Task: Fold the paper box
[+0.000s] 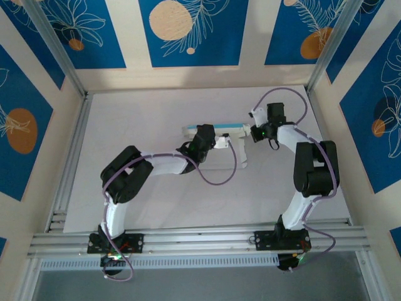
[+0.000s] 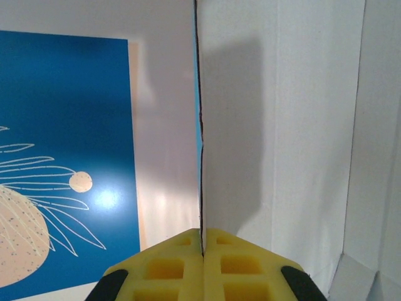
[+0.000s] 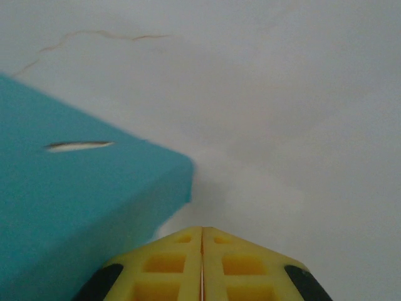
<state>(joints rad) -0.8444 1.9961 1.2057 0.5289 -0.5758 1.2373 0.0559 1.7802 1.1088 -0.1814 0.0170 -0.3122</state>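
Both arms reach in over the white surface (image 1: pixel 138 119), and between them, toward the far side, lies the paper box (image 1: pixel 227 130). It is a long, part-folded strip, light blue along its far edge, with one white flap trailing back toward the arms.

The left end effector (image 1: pixel 203 137) is near the box's middle. Its wrist view is clear: the yellow fingers (image 2: pixel 169 269) are pinched tight on a thin upright wall of the paper box (image 2: pixel 282 125), white on the right face with a sliver of blue on the left. A blue patterned wall panel (image 2: pixel 62 125) shows beyond it.

The right end effector (image 1: pixel 253 133) stands at the box's right end. Its fingers (image 3: pixel 244 269) are slightly open with nothing between them, low over the surface (image 3: pixel 282 94). The paper box (image 3: pixel 75 207) shows a blue face with a narrow slit, its corner just beside the fingers on the left. Whether they touch cannot be told.
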